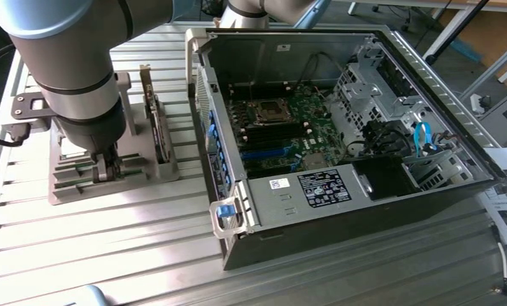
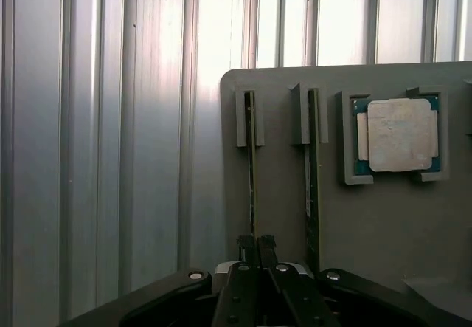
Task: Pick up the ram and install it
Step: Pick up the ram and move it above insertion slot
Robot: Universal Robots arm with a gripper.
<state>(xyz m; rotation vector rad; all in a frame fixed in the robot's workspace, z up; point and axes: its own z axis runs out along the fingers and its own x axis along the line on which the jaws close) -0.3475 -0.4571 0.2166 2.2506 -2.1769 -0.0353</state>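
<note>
So the ram stick, a thin narrow board seen edge-on in the wrist view, is standing in the outer slot of a flat grey plastic holder block. The black two-finger gripper is pinched shut right on the middle of it, one fingertip on each side. As far as I can tell the stick is sitting in its slot, not lifted out.

Just beside it, in the next slot over, there's a second thin stick also on edge. Past that a square silver-topped processor chip lies flat in its own recess.

From the exterior view, the big grey and blue robot arm comes straight down on the holder, with the gripper at the slots. A tall dark expansion card stands upright in the same block. Everything's on a ribbed aluminium table. Well over to the exterior view's right is the open black and silver PC case, lying on its side, green motherboard facing up.
</note>
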